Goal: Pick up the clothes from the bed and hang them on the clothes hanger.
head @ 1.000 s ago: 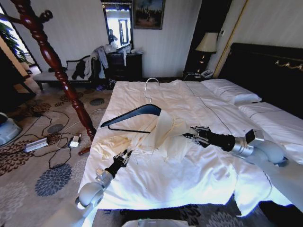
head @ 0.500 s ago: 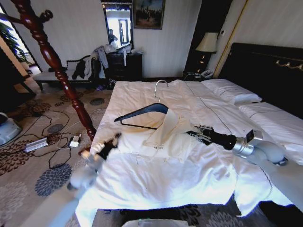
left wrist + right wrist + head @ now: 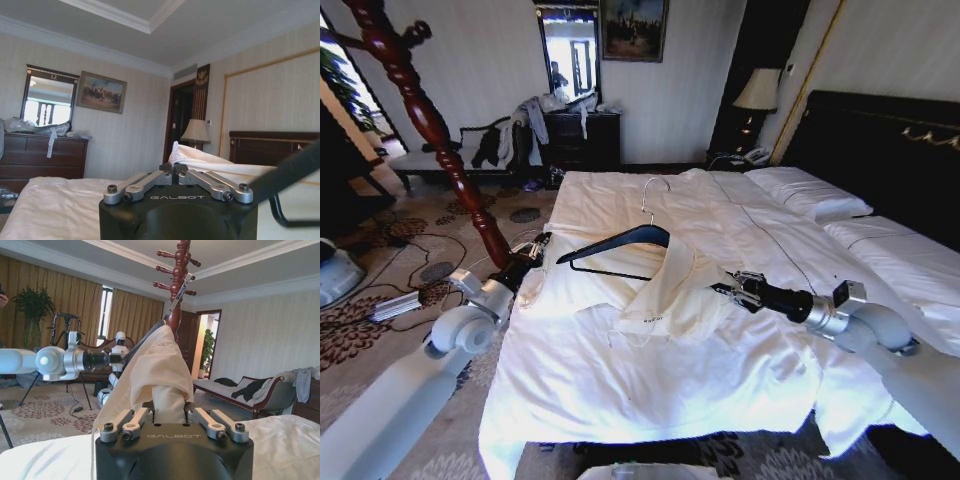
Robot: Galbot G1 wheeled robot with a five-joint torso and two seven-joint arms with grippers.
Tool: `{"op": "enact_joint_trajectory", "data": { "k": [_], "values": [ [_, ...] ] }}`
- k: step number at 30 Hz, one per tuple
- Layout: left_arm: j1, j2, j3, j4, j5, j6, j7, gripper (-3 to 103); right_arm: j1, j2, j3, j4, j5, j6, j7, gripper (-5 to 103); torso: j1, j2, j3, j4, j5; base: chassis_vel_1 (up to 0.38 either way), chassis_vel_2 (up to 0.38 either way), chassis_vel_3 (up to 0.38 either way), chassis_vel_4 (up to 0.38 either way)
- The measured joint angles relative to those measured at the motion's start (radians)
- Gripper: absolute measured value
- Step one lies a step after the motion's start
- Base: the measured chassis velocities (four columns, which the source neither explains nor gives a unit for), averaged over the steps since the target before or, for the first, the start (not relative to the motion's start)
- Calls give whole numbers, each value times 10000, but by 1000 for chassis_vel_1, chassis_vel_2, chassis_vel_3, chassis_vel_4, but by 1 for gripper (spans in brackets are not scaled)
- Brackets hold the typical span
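Observation:
The cream clothes (image 3: 665,295) lie on the white bed (image 3: 740,375), their collar end raised against the right shoulder of the black clothes hanger (image 3: 620,243). The hanger's silver hook (image 3: 655,192) points toward the far end of the bed. My right gripper (image 3: 731,289) is shut on the clothes (image 3: 157,375) beside the hanger's right end. My left gripper (image 3: 537,243) is shut on the edge of the clothes. It hovers at the bed's left edge, just short of the hanger's left tip. From the left wrist the hanger (image 3: 292,167) shows close by.
A reddish-brown wooden pole (image 3: 435,135) stands on the carpet left of the bed, near my left arm. Cables and a power strip (image 3: 395,305) lie on the floor. A dresser (image 3: 582,138) and a bench with dark garments (image 3: 500,145) stand by the far wall.
My left arm holds the edge of the clothes and has swung left and away to the bed's left edge. The clothes are now stretched out toward my left gripper. The hanger shifted slightly.

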State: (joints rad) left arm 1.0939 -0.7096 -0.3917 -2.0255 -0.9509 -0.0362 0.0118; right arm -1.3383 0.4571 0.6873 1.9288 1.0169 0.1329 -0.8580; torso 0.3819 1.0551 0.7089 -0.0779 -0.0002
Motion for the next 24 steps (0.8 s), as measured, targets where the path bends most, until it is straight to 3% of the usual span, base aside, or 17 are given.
{"op": "enact_joint_trajectory", "data": {
  "k": [7, 10, 14, 18, 20, 23, 24],
  "values": [
    [424, -60, 272, -20, 698, -112, 99, 0, -28, -54, 71, 29, 4, -4, 31, 23, 0, 1, -1, 0, 3, 0, 0, 0, 0],
    [934, -174, 564, -86, 1294, -87, 133, 0, -40, -16, 71, 10, 8, -7, 68, 23, 0, 0, 0, 0, 3, 0, 0, 0, 0],
    [2024, -697, 1225, -105, 2699, -95, 225, 0, -124, 96, 29, 48, 180, -22, 223, 23, -2, 0, -1, 3, 2, 0, 0, 0, 0],
    [2305, -1133, 1712, -46, 3450, -193, 253, -2, -151, 114, 26, 154, 285, -27, 289, 23, -2, 1, -1, -1, 2, 0, 0, 0, 0],
    [2315, -1174, 1763, -44, 3535, -206, 253, 2, -154, 112, 26, 202, 328, -30, 318, 23, -2, 0, -1, -2, 2, 0, 0, 0, 0],
    [2424, -1211, 1800, -72, 3717, -245, 253, 19, -161, 65, 58, 395, 476, -44, 420, 23, -2, 0, -1, -1, 3, 0, 0, 0, 0],
    [2424, -1211, 1800, -72, 3717, -245, 253, 19, -161, 65, 58, 395, 476, -44, 420, 23, -2, 0, -1, -1, 3, 0, 0, 0, 0]
  ]
}}
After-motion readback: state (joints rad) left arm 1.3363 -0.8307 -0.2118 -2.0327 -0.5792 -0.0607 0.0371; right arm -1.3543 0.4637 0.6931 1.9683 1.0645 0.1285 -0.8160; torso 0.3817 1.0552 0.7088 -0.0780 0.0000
